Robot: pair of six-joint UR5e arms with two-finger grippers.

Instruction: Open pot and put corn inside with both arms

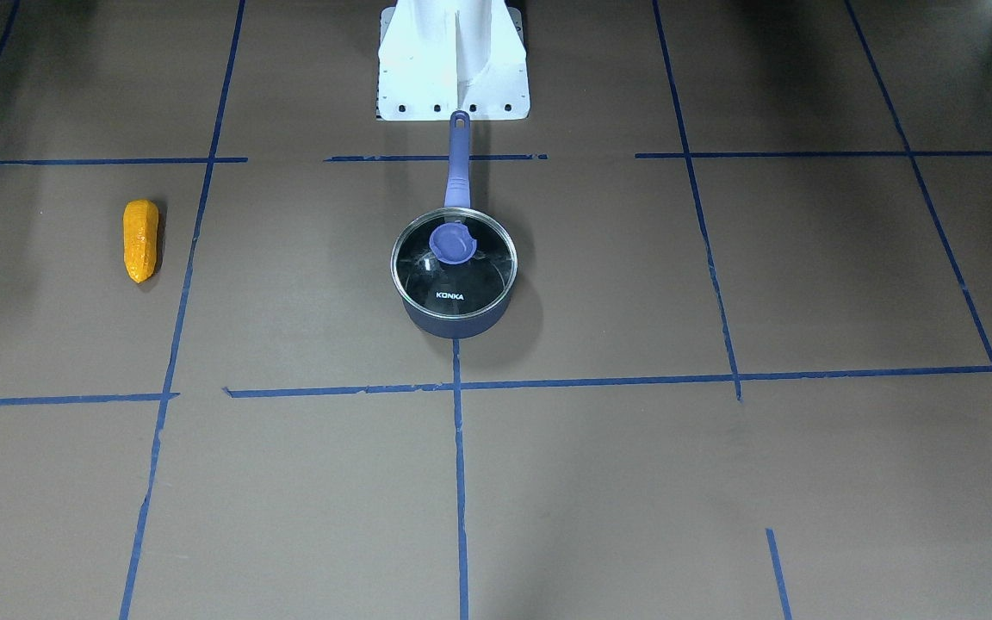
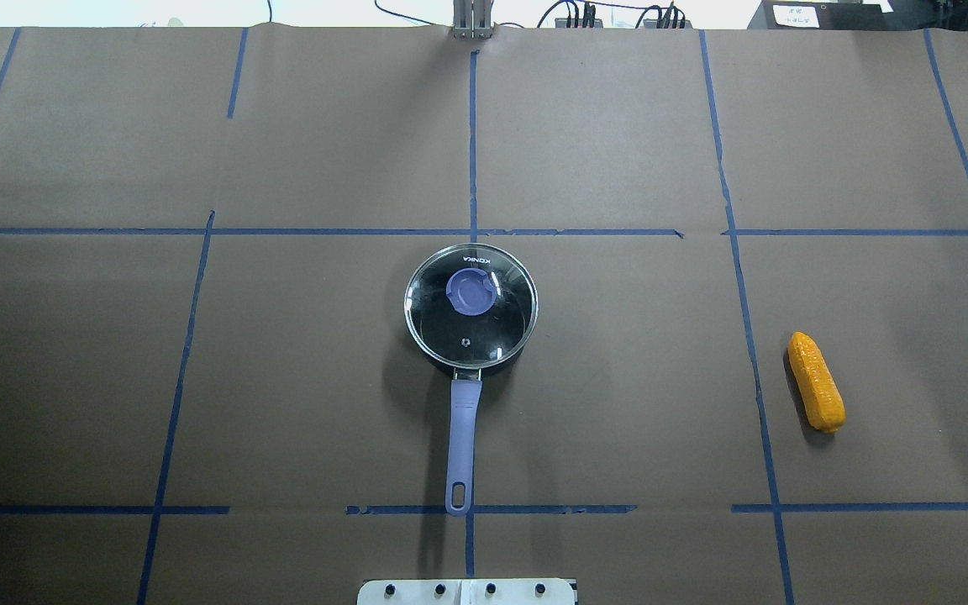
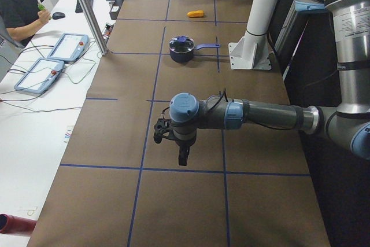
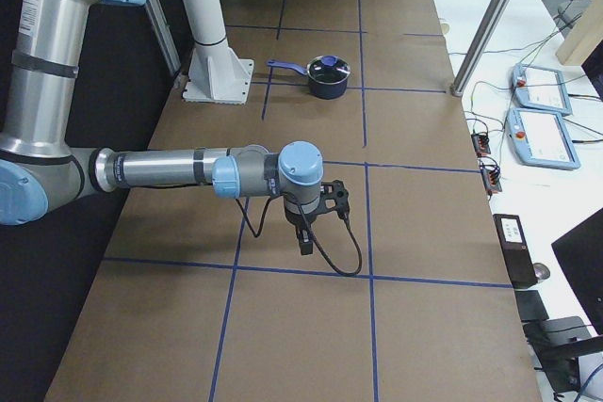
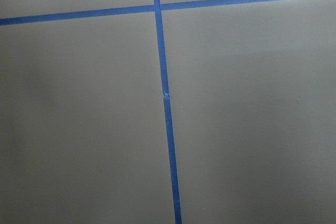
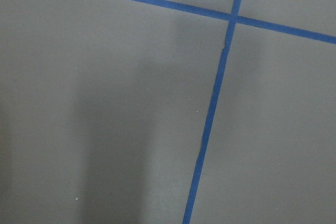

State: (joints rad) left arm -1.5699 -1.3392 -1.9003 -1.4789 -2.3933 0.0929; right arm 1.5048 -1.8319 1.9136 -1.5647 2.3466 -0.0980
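The navy pot point(image 2: 469, 357) stands at the table's middle with its glass lid point(image 2: 470, 304) on, blue knob point(image 2: 472, 292) up, and its purple handle point(image 2: 461, 445) towards the robot base. It also shows in the front view point(image 1: 455, 320). The corn point(image 2: 817, 381) lies alone on the robot's right side, and in the front view point(image 1: 140, 239) at the left. My left gripper point(image 3: 182, 156) shows only in the exterior left view, my right gripper point(image 4: 306, 238) only in the exterior right view. Both hang above the table far from the pot. I cannot tell whether either is open.
The table is brown paper with blue tape lines point(image 2: 473, 231). The white base mount point(image 1: 453, 60) stands behind the pot's handle. Pendants point(image 3: 52, 65), cables and a seated person point(image 3: 20, 7) are on the white bench beyond the table's far edge.
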